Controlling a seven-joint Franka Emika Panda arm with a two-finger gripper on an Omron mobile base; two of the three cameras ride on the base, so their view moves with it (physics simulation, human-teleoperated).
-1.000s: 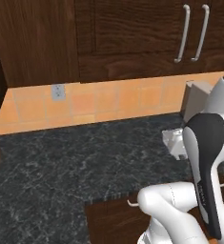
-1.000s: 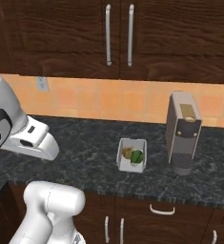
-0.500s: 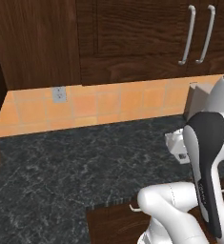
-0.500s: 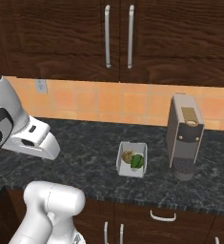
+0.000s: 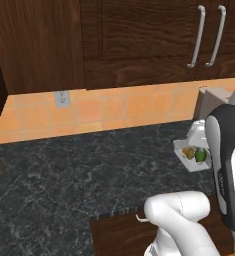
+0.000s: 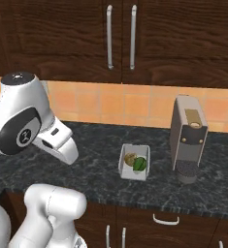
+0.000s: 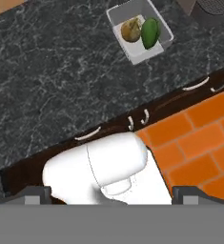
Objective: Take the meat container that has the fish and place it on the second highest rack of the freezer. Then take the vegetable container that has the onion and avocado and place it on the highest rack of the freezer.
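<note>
The vegetable container (image 6: 135, 162), a small white tray, stands on the dark counter left of the coffee machine. It holds a tan onion (image 6: 130, 159) and a green avocado (image 6: 140, 163). In the left base view the container (image 5: 191, 153) sits at the right, half behind my arm. The hand view looks down on the container (image 7: 139, 29) from high above, with the onion (image 7: 130, 29) beside the avocado (image 7: 150, 32). My gripper (image 7: 112, 194) is open and empty, well short of the tray. The meat container with the fish and the freezer are out of view.
A grey coffee machine (image 6: 187, 138) stands just right of the tray. Dark wood cabinets (image 6: 120, 34) with long handles hang above the tiled backsplash. A wall socket (image 5: 62, 99) is at the back left. Drawer handles (image 7: 137, 120) line the counter's front edge.
The whole picture has shifted a little, so the camera has moved. My arm has swung slightly rightward in the right base view. The jaws stay open and the tray has not moved.
</note>
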